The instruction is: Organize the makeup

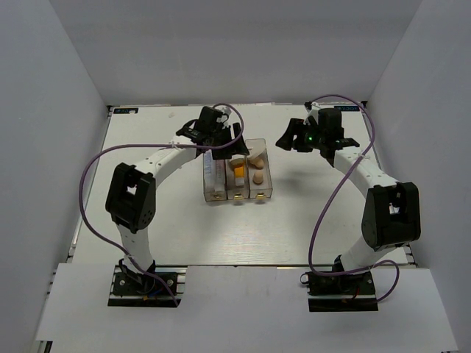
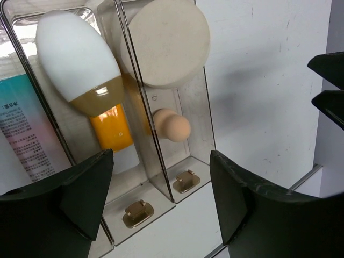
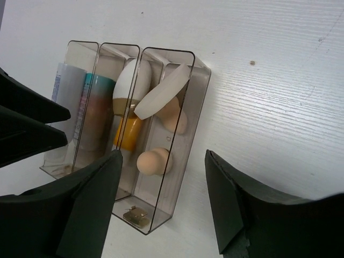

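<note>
Where left hand (image 1: pixel 225 141) hovers, box (image 1: pixel 237 197) end hidden, gradient tube (image 2: pixel 19 134) cropped

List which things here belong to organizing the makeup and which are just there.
Belong to the job:
- gradient tube
- orange tube with white cap
- round cream puff
- peach sponges

Just there:
- clear box, which holds the makeup but is not makeup itself
- its gold latches
- white table

A white table (image 1: pixel 147 235) enclosed by plain grey-white walls (image 1: pixel 235 51).
</note>
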